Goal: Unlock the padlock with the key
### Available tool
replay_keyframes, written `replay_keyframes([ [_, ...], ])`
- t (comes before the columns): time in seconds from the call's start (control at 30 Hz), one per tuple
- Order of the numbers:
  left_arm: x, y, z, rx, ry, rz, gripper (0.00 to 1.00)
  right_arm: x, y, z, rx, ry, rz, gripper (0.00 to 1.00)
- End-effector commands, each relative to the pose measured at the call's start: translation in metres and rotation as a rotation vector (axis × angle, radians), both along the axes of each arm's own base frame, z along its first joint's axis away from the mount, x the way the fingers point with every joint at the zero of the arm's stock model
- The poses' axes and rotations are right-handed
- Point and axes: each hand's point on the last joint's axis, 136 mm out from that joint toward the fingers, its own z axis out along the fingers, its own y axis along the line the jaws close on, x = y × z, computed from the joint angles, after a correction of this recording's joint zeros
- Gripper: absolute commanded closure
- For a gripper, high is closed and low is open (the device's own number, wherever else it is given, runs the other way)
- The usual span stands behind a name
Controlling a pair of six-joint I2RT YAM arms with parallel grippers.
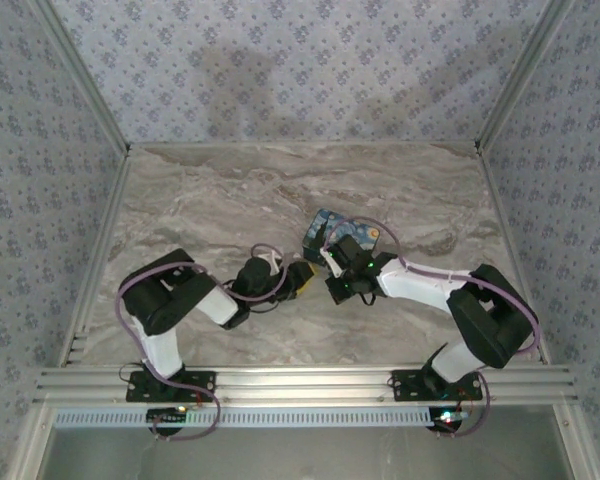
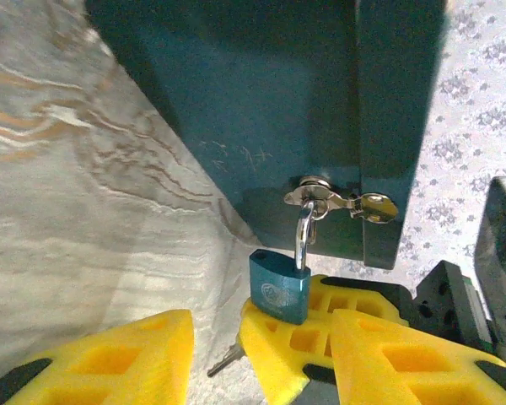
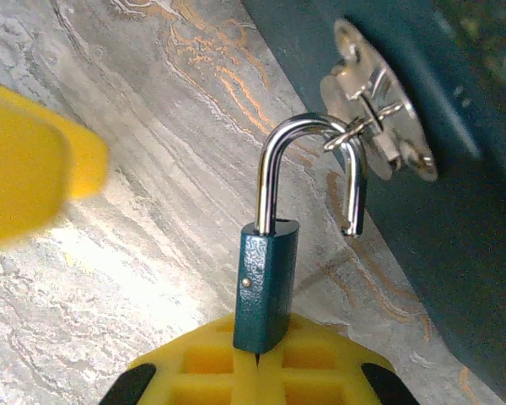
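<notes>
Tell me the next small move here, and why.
Probably have the right gripper, shut on the padlock, swing it so the free leg of the shackle slides out of the hasp. That leg is already out of the body, so the lock looks open, yet it hangs hooked on the box.

your left arm [image 1: 170, 298] and right arm [image 1: 488, 318] were built of bulky black joint housings with smooth white link shells between them. a thin lilac cable [image 1: 435, 270] looped along each arm. each arm stood on a black base plate [image 1: 170, 384]. your left wrist's fingers [image 2: 110, 363] were bright yellow, moulded with square pockets over black backing.
</notes>
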Motion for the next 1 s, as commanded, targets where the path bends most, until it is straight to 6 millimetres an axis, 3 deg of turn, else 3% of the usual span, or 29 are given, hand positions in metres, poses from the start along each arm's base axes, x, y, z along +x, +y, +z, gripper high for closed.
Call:
replay_keyframes([
  [0.0, 0.015, 0.016, 0.024, 0.025, -0.08, 0.045, 0.53, 0.0, -0.003, 0.005, 0.001, -0.022, 0.003, 1.0],
  [0.13, 0.03, 0.032, 0.048, 0.15, -0.158, 0.049, 0.49, 0.001, -0.006, 0.006, -0.024, -0.037, 0.018, 1.0],
  [0.33, 0.062, 0.051, 0.082, 0.482, -0.296, 0.01, 0.42, 0.003, -0.003, 0.008, -0.036, -0.057, 0.042, 1.0],
  [0.43, 0.081, 0.047, 0.079, 0.547, -0.293, -0.032, 0.39, 0.003, 0.0, 0.01, -0.044, -0.072, 0.061, 1.0],
  [0.6, 0.102, 0.017, 0.061, 0.539, -0.281, -0.135, 0.4, 0.006, 0.001, 0.013, -0.066, -0.101, 0.08, 1.0],
  [0.73, 0.109, -0.003, 0.051, 0.504, -0.262, -0.2, 0.44, 0.01, 0.005, 0.017, -0.066, -0.121, 0.094, 1.0],
  [0.97, 0.11, -0.018, 0.036, 0.476, -0.226, -0.256, 0.51, 0.013, 0.009, 0.018, -0.06, -0.13, 0.108, 1.0],
])
